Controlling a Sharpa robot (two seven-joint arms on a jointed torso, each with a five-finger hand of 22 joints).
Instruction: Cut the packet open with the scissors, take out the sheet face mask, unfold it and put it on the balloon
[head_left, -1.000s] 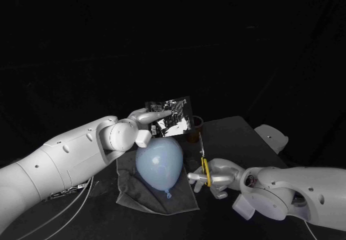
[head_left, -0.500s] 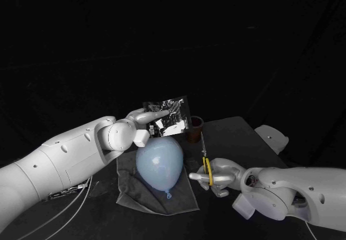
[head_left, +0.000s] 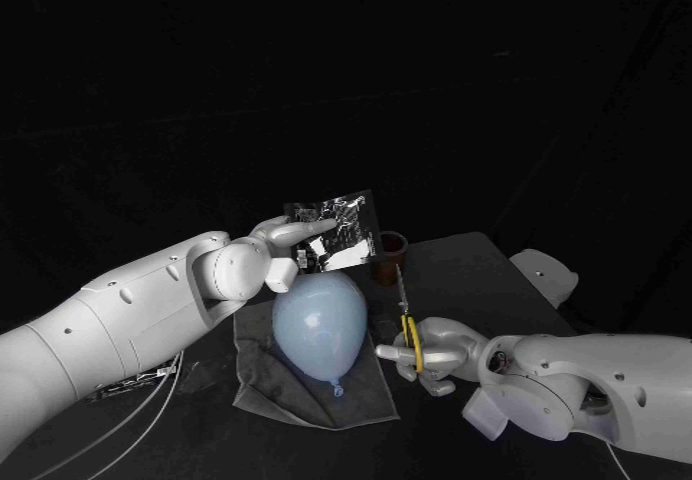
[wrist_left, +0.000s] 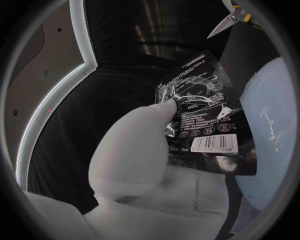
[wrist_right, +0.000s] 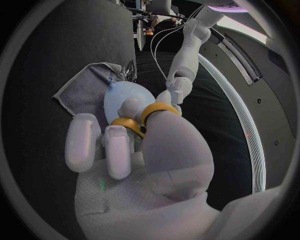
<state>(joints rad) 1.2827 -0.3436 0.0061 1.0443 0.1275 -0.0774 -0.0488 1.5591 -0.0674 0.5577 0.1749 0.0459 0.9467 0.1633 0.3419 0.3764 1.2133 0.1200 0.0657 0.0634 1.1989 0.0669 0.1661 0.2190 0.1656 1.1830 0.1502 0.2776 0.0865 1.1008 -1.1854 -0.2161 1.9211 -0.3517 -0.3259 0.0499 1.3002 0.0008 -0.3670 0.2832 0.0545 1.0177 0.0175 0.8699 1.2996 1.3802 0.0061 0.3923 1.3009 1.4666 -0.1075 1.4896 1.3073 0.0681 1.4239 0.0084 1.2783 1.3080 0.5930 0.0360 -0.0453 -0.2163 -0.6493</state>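
Left hand (head_left: 271, 258) is raised above the surface (head_left: 469, 262) and holds the packet (head_left: 335, 232), pinched between thumb and fingers at the middle of the left edge. The packet is dark and shiny, held upright and slightly tilted, in the air just above the far end of the balloon (head_left: 320, 325). In the left wrist view the thumb presses on the packet's printed face (wrist_left: 203, 117), with the barcode at the lower edge.

Right hand (head_left: 436, 356) grips the scissors (head_left: 408, 318), fingers through the yellow handle loops (wrist_right: 147, 116). The blades point up and away from the robot, toward the packet. The tip is below the packet's right corner and not touching it. I cannot tell how far the blades are apart.

The balloon is pale blue and lies lengthwise on a grey cloth (head_left: 271, 388), knot end toward the robot. The cloth is spread on the black surface. The right hand is just beside the balloon, on its right, near the knot end. A brown cup (head_left: 389, 256) stands behind the balloon, close under the packet's right edge.
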